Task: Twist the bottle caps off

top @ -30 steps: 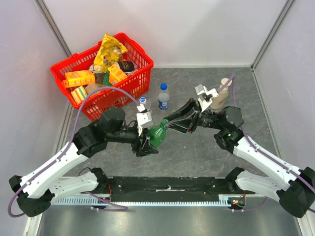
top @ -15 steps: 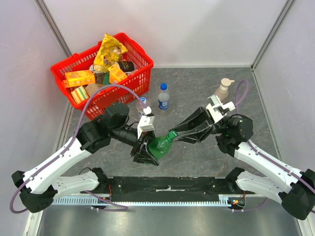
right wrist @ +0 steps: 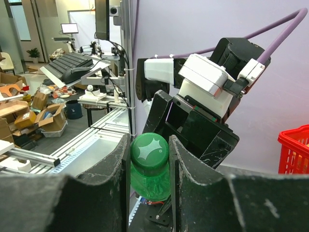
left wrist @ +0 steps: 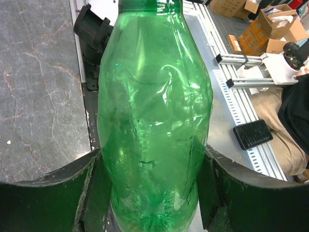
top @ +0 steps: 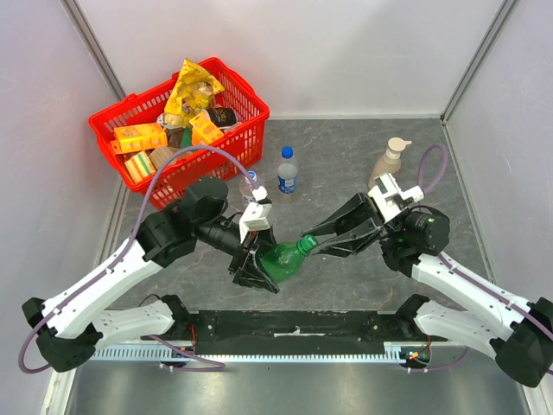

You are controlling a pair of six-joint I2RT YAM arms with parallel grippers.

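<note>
Green bottle (top: 289, 258) gripped at both ends, front centre of worktop (top: 346, 143).

Top view: bottle tilted, neck toward the right arm. The left fingers (top: 251, 275) clasp its lower body and the right fingers (top: 333, 238) meet its neck end; the green cap is visible between them here. Behind stand a clear bottle (top: 251, 186) with blue cap (top: 251, 175), a blue-labelled bottle (top: 288, 177) with blue cap (top: 288, 152), a beige pump bottle (top: 389, 162) and a red basket (top: 252, 130) (filled with packets).
Left wrist view: left fingers (left wrist: 72, 188) part-way apart, pressed on either side of the green bottle (left wrist: 154, 121).
Right wrist view: right fingers (right wrist: 116, 164) narrow, clamped on the green cap (right wrist: 149, 151), which is on the bottle neck.
</note>
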